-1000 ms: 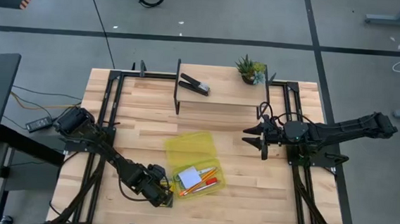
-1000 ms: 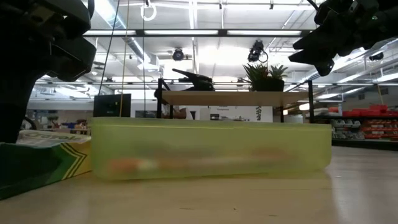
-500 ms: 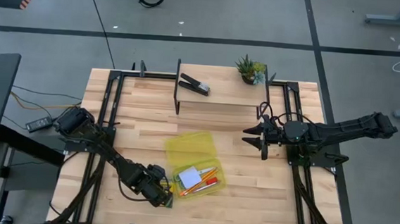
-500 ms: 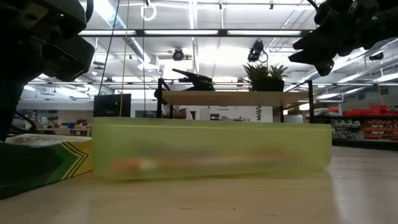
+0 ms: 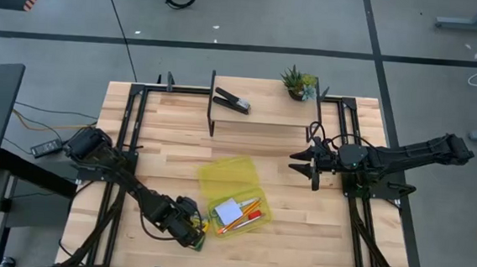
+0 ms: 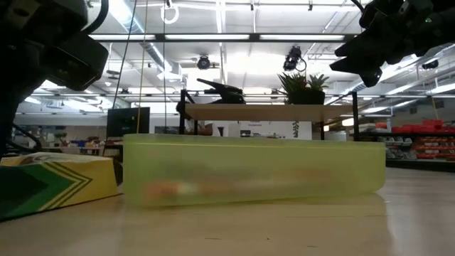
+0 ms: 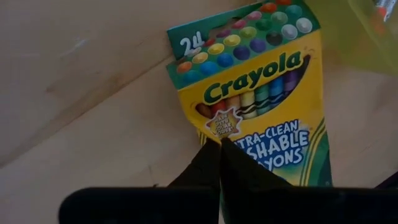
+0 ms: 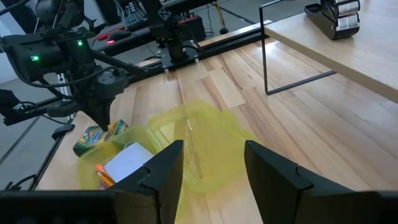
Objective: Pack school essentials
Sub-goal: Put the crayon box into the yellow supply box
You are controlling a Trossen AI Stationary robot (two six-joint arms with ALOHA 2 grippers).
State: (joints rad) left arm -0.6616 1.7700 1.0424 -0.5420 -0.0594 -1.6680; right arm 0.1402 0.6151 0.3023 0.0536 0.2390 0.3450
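Note:
The green-yellow crayon box [image 7: 255, 93] lies flat on the table at the near-left corner of the open yellow case [image 5: 233, 192]; the low view shows it as the crayon box [image 6: 57, 183] left of the case [image 6: 252, 171]. My left gripper [image 7: 219, 146] is shut, with its tips over the box's printed face. The pale-blue note pad [image 5: 226, 209] and orange pencils [image 5: 246, 218] lie in the case's tray. My right gripper [image 5: 314, 167] hangs open above the table, right of the case. I cannot make out the scissors. My left gripper comes from above, and its shut fingertips [image 7: 211, 163] stand on the crayon box's printed face [image 7: 249, 134], near the box's lower end. The box lies flat on the table beside the case. It is not pinched between the fingers.
A raised wooden shelf [image 5: 265, 110] at the far edge carries the black stapler [image 5: 232, 100] and the small potted plant [image 5: 298, 83]. Black frame rails [image 5: 129, 134] run along both table sides. Bare wood lies between the case and my right gripper.
The crayon box has slid a little toward the table's right under my left gripper. The yellow case has shifted the same way with it. My right arm has kept still.

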